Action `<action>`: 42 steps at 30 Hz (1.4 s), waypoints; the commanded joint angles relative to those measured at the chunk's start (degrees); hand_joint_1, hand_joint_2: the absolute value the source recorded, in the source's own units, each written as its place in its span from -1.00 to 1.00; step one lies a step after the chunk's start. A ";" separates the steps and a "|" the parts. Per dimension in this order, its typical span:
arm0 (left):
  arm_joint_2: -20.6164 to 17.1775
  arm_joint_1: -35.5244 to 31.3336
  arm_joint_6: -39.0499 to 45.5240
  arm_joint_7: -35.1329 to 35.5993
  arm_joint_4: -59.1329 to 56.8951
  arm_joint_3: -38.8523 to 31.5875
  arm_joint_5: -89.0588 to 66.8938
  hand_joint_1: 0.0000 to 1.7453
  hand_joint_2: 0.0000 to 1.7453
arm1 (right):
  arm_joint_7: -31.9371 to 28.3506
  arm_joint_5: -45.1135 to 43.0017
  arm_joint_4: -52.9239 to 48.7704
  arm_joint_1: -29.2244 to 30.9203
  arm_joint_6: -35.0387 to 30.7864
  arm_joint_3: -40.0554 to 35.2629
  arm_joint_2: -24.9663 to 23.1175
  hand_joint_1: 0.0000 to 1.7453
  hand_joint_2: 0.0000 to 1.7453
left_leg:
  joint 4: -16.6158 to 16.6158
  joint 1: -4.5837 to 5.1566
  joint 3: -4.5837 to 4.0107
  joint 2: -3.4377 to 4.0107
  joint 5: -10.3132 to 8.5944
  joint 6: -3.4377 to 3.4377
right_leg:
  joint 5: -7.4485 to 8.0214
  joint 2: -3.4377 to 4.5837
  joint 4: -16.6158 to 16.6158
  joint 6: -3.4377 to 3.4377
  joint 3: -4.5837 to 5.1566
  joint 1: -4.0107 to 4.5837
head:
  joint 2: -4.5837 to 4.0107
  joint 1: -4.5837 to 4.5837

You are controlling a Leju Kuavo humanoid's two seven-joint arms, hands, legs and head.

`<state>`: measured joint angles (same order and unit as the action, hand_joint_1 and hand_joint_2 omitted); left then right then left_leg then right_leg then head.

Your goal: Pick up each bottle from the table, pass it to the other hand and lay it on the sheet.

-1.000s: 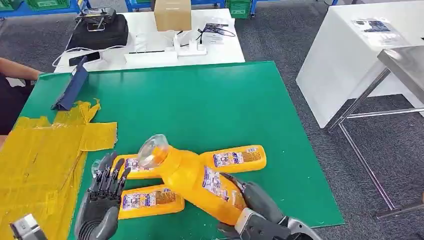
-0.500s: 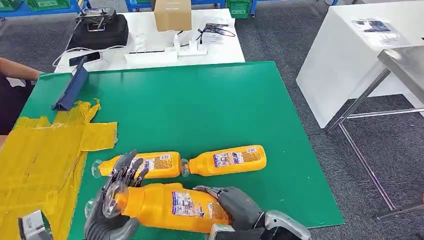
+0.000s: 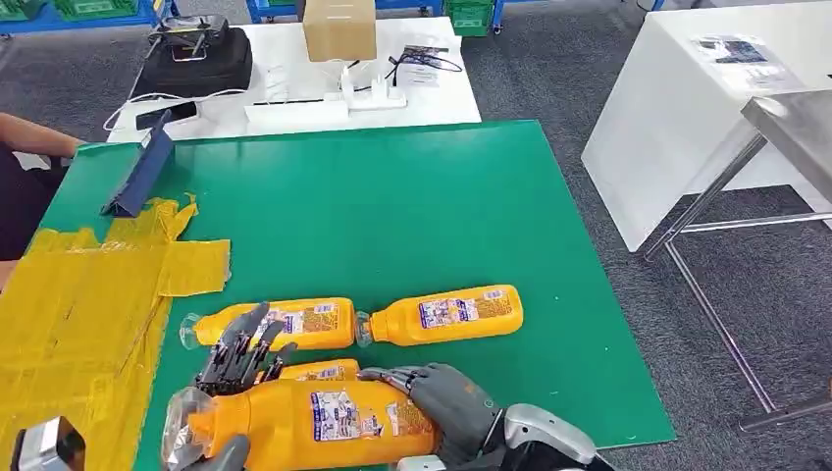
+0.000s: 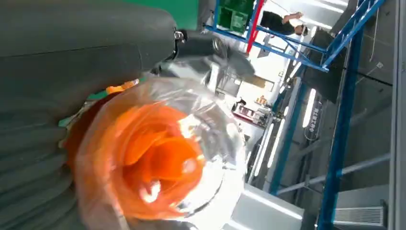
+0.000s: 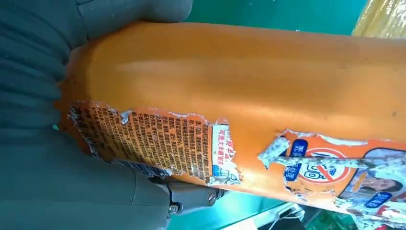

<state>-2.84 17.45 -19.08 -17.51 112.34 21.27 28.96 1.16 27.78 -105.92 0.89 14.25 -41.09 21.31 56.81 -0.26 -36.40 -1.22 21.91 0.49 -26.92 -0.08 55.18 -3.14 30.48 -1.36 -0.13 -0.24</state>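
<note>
Four orange bottles [image 3: 314, 422]; one yellow sheet [image 3: 78, 324]; two hands [image 3: 446, 402].

Held bottle [image 3: 324, 417]: glossy orange plastic, clear shiny cap, paper label torn and peeling. Hand [image 3: 446, 402] on it: matt grey plastic, ribbed cover. Table mat [image 3: 392, 216]: matt green, smooth. Sheet [image 3: 78, 314], left of frame: yellow, crinkled, slight sheen. Box [image 3: 338, 27], top centre: plain brown cardboard. Table frame [image 3: 706, 211], right: bare brushed metal.
</note>
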 commanded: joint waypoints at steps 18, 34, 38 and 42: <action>4.07 -0.57 9.46 -3.44 4.91 -5.59 -15.09 1.00 1.00 | 1.87 3.31 0.05 -4.95 -4.82 2.88 -3.43 -1.00 1.00 | 0.11 -0.10 0.19 0.14 0.16 -0.05 | -0.12 0.00 0.01 0.26 -0.25 0.15 | 0.00 0.00; 6.91 -9.63 33.64 -0.84 7.64 -7.58 -60.74 1.00 1.00 | 0.87 4.97 -2.20 -6.71 -5.88 3.72 -3.62 -1.00 -1.00 | 0.16 -0.11 -0.03 -0.15 0.02 -0.02 | -0.09 -0.27 0.08 0.21 -0.08 0.14 | 0.00 -0.02; 5.99 -12.63 34.67 5.50 2.41 -5.71 -82.87 1.00 1.00 | 0.10 4.64 -1.74 -6.35 -4.88 3.51 -2.35 -1.00 -1.00 | 0.17 -0.11 0.08 -0.02 0.06 -0.03 | -0.09 -0.17 0.09 0.28 -0.17 0.15 | 0.00 0.00; 5.31 -12.63 35.25 6.72 1.05 -5.53 -87.72 1.00 1.00 | 0.03 4.56 -1.72 -6.28 -4.74 3.48 -2.33 -1.00 -1.00 | -0.02 -0.03 0.13 0.01 -0.02 0.01 | 0.00 -0.08 -0.06 0.12 -0.16 0.05 | 0.00 0.00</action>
<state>2.49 9.89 15.47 -14.78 121.27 15.08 -46.51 1.73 32.68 -108.41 -6.21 8.70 -37.46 17.97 56.82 -0.27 -36.40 -1.21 21.87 0.51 -26.89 -0.07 55.18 -3.16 30.51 -1.37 -0.13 -0.24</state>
